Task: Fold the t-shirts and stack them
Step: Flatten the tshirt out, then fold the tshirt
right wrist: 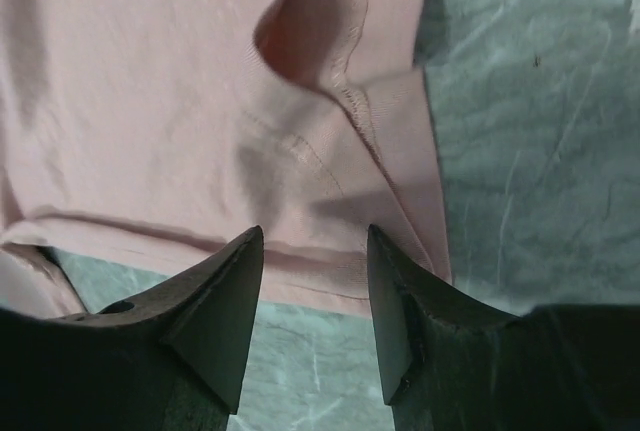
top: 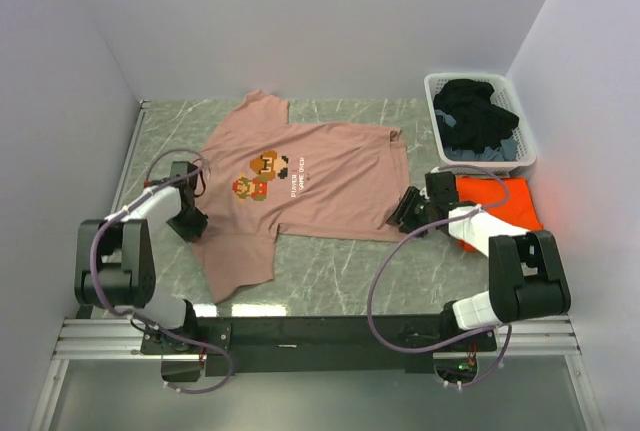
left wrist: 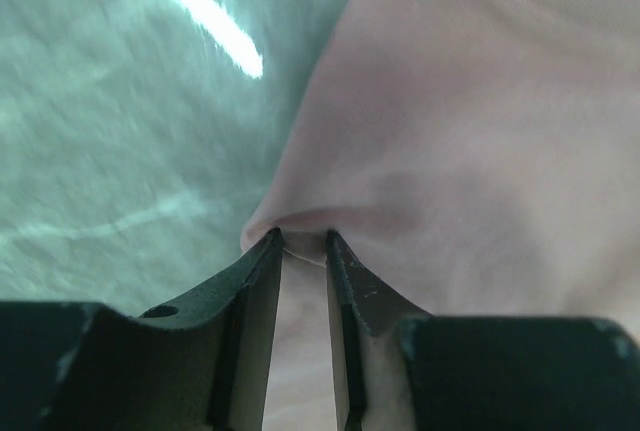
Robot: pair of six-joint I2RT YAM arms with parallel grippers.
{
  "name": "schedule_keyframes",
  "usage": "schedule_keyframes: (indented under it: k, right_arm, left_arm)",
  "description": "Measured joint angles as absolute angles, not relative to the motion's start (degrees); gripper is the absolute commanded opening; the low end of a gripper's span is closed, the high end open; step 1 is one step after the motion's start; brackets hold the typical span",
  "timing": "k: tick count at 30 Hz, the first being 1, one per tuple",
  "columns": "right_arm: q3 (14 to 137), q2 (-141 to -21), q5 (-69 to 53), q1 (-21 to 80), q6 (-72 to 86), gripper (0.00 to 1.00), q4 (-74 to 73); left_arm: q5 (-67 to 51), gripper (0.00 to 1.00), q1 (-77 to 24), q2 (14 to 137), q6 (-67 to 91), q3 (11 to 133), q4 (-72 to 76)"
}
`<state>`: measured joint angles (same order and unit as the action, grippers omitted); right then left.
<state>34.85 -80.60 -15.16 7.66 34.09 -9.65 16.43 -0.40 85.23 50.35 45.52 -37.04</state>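
Pink tee [top: 320, 176], green marble table [top: 330, 271], pale walls [top: 300, 21]

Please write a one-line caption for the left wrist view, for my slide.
Left end effector pinching the edge of the dusty-pink t-shirt on the marbled table.

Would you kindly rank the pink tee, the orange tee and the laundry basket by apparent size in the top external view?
1. pink tee
2. laundry basket
3. orange tee, though the right arm covers part of it, so its place below the basket is unsure.
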Motion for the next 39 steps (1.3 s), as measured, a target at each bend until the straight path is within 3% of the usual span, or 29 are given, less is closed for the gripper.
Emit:
schedule_keyframes:
  k: [12,16,20,23,26,30,39]
  right_arm:
    - [41.56,-89.01,-18.81,3.53,37.08,0.53,-8.19]
    - [44.03,-90.48,-17.54,3.22,37.01,0.55,-9.28]
    - [45.21,-89.54,-16.21,3.46,35.51,0.57,-10.44]
    - [45.21,-86.04,-15.16,4.36,33.98,0.57,-12.64]
    - [44.51,-78.72,-14.17,7.18,32.36,0.58,-14.02]
    - [42.61,-69.19,-14.06,10.87,31.09,0.58,-14.81]
    - [33.52,-58.87,-15.94,14.13,30.85,0.58,-17.43]
  left_arm:
    - [20.69,0.46,3.03,102.19,39.72,63.9,-36.12]
    - [20.82,0.63,3.03,105.08,37.95,68.27,-35.29]
    - [20.93,0.74,1.83,102.96,37.47,68.58,-36.45]
    - [21.34,0.71,-2.11,97.19,38.65,66.57,-38.22]
    - [21.26,0.6,-9.19,88.42,40.47,62.5,-39.7]
    - [18.96,0.6,-20.01,79.11,43.48,56.01,-41.45]
    - [16.12,0.5,-32.84,78.39,48.9,48.56,-44.93]
